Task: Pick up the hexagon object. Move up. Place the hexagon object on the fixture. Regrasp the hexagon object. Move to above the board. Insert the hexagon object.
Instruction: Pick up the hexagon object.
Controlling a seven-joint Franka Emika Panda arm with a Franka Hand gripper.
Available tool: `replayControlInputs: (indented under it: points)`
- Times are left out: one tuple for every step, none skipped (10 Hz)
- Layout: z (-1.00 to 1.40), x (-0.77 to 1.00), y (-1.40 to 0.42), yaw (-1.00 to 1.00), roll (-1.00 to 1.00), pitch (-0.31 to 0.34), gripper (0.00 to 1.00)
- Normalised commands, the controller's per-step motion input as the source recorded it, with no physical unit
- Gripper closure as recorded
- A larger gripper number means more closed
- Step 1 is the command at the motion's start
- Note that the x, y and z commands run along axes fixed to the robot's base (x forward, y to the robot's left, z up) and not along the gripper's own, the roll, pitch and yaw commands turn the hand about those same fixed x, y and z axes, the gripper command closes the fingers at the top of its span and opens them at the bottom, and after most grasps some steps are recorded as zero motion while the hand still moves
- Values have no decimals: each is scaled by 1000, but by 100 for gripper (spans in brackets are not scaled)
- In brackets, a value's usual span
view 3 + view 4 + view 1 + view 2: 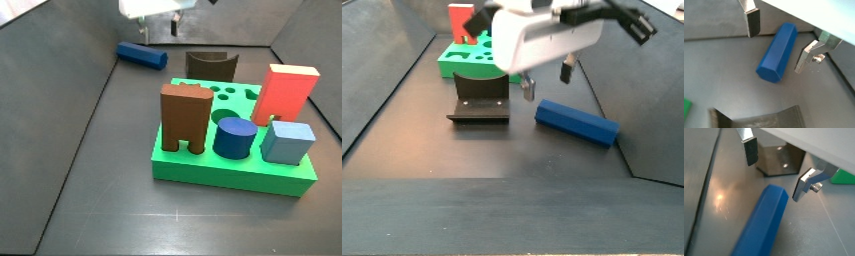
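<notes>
The hexagon object [777,52] is a long dark blue bar lying flat on the grey floor, near the back wall in a side view [140,54]. It also shows in a wrist view [761,223] and a side view [577,122]. My gripper [779,40] is open and empty, hanging just above the bar with one finger on each side and touching nothing; it shows in both side views [160,30] [545,82]. The fixture [210,65], a dark brown block with a U notch, stands beside the bar, behind the green board [234,170] in a side view.
On the board stand a reddish-brown arch-legged block [185,115], a short blue cylinder [235,137], a light blue cube [287,140] and a red block [285,92]. Dark sloping walls close in the floor on the sides; the bar lies close to one.
</notes>
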Motion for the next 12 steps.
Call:
replayControlInputs:
  points:
    - [-931,0,74,994,-40,-16,0]
    - [-966,0,140,946,0,-43,0]
    - [-974,-14,169,923,0,-89,0]
    - [-994,0,211,891,0,-83,0]
    - [-1000,0,163,751,0,-47,0]
    - [-1000,0,174,700,0,-51,0]
    - [-1000,0,91,614,0,-61,0]
    - [-1000,-6,20,551,14,-90,0]
    - [-266,49,109,257,-31,0,0]
    - [0,0,0,0,-1,-26,0]
    - [0,-26,0,0,0,-67,0]
    - [0,0,0,0,0,0,0]
